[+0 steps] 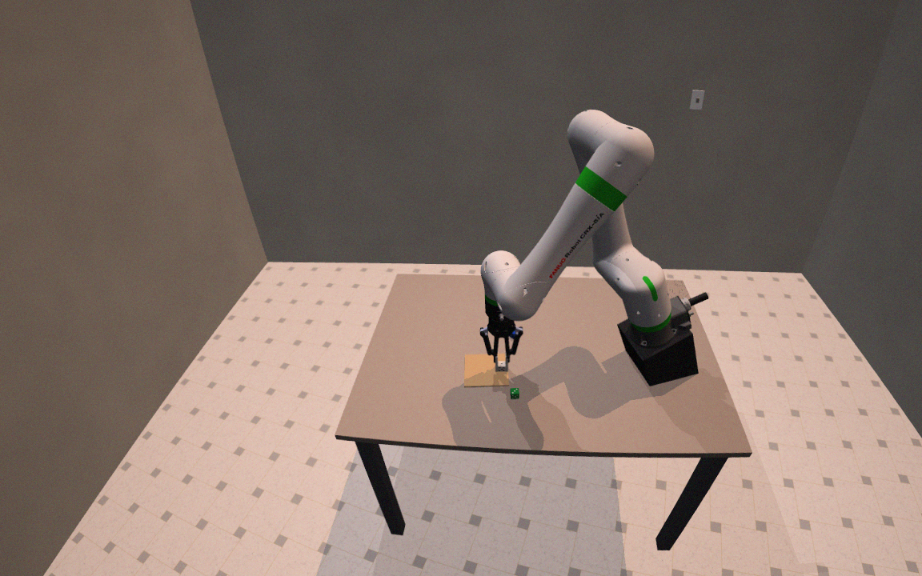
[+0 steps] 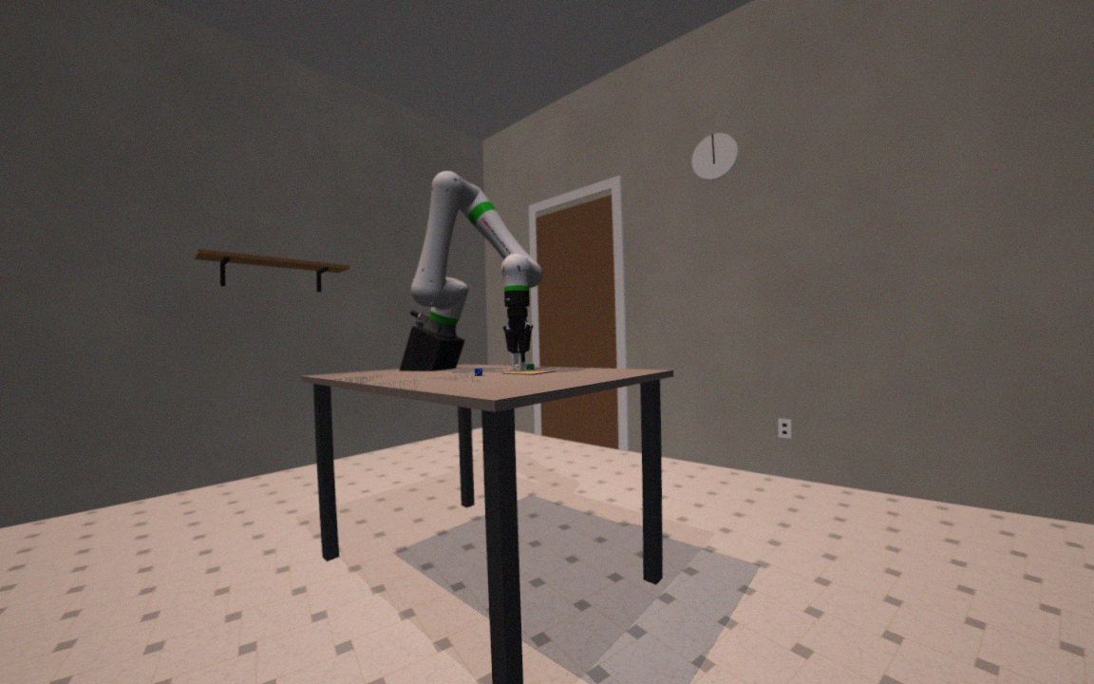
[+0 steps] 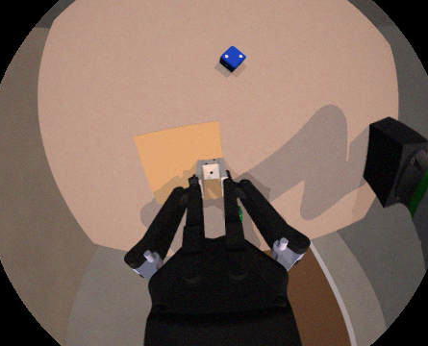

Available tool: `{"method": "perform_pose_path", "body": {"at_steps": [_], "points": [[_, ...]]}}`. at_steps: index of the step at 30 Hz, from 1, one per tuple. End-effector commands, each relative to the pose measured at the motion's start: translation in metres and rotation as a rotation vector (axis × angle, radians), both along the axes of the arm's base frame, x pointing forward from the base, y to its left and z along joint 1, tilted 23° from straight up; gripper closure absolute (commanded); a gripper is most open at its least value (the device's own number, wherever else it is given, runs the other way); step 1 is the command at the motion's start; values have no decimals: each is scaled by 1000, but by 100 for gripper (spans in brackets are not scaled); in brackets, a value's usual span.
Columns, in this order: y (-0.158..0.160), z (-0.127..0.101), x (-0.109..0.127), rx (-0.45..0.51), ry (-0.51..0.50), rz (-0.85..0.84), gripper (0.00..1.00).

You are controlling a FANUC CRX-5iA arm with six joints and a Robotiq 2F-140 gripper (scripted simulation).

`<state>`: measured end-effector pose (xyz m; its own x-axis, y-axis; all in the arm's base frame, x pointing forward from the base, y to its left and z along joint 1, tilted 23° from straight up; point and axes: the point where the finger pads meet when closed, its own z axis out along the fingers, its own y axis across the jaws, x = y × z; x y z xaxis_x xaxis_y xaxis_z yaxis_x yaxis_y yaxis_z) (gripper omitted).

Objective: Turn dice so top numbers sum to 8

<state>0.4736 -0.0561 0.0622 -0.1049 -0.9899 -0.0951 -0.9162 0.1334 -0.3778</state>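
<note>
Wrist view shows the jaws pinching the white die point(image 1: 501, 366) point(image 2: 517, 366) point(image 3: 211, 171) by the mat's point(image 1: 479, 365) point(image 2: 531, 372) point(image 3: 175, 144) edge; placing seems underway, calling for no inward shift before release.

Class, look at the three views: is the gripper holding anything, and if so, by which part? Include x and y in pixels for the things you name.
Yes: the gripper point(image 1: 501, 364) point(image 2: 519, 366) point(image 3: 211, 166) holds the white die point(image 1: 501, 366) point(image 3: 211, 171), pinched by two opposite side faces; its one-pip face is left uncovered.

Brown door point(image 2: 576, 314) w/ white frame; wall clock point(image 2: 714, 155); wood shelf point(image 2: 271, 260) on L wall; outlet point(image 2: 783, 427) R.
</note>
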Motion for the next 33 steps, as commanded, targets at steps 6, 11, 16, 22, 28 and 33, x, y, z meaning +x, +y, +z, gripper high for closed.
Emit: {"method": "perform_pose_path", "body": {"at_steps": [6,11,16,22,28,33], "points": [[0,0,0,0,0,0,87],[0,0,0,0,0,0,87],[0,0,0,0,0,0,85],[0,0,0,0,0,0,80],[0,0,0,0,0,0,78],[0,0,0,0,0,0,75]]}}
